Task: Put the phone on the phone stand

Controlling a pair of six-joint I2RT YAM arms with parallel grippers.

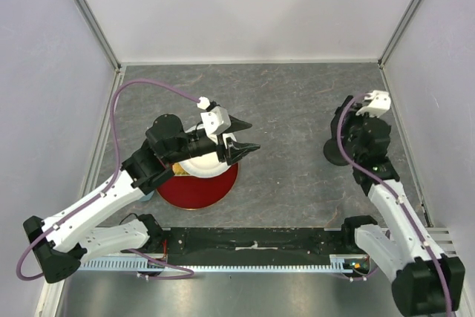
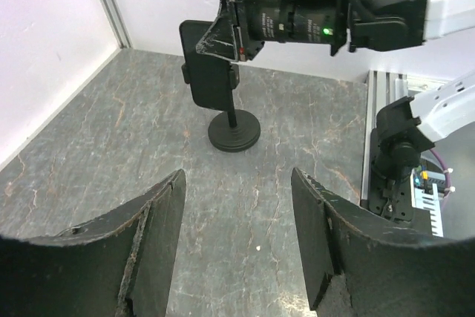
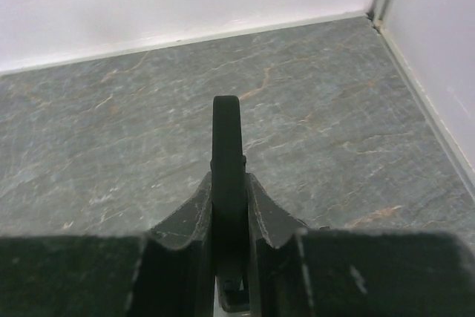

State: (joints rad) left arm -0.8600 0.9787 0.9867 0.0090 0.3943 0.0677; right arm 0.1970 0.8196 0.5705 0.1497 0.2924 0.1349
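My right gripper (image 3: 228,183) is shut on the phone (image 3: 227,146), a thin black slab seen edge-on between its fingers. In the left wrist view the phone (image 2: 208,64) stands upright, held from the side by the right gripper (image 2: 217,41), against the cradle of the phone stand (image 2: 234,133); I cannot tell if it rests in the clamp. In the top view the stand's round base (image 1: 334,154) shows at the right, beside the right gripper (image 1: 362,133); the phone is hidden there. My left gripper (image 1: 249,136) is open and empty above the table's middle-left, its fingers (image 2: 159,220) wide apart.
A white plate (image 1: 202,165) lies on a red plate (image 1: 199,192) under the left arm. White walls enclose the grey table (image 1: 289,109) on three sides. A metal rail (image 1: 245,261) and both arm bases line the near edge.
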